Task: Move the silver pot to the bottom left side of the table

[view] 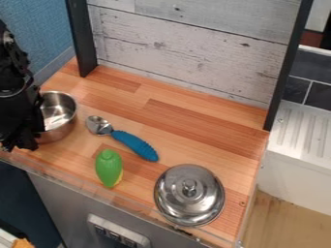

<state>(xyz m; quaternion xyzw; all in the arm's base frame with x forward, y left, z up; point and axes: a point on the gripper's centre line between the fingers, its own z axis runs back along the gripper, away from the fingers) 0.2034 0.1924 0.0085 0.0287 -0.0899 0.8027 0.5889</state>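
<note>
1. Placing looks like the step you're on, imo: the silver pot sits upright at the far left of the wooden table, close to the front left corner, so I'd call the job nearly done
2. Your gripper hangs right at the pot's left side, with the arm covering part of the rim. Can't tell from here if it's clamped on the pot or has let go, so check that first
3. If you've still got a grip, make sure the base is flat, nudge it a bit nearer the front corner if you want, then release gently. Already free? Just lift straight up and clear the rim before swinging away
4. Watch the table's front edge tbh, a sideways drag could tip the pot over it. I'd also keep away from the blue-handled spoon just beside the pot, and the green toy vegetable. The lid is well apart, no worries there
</note>
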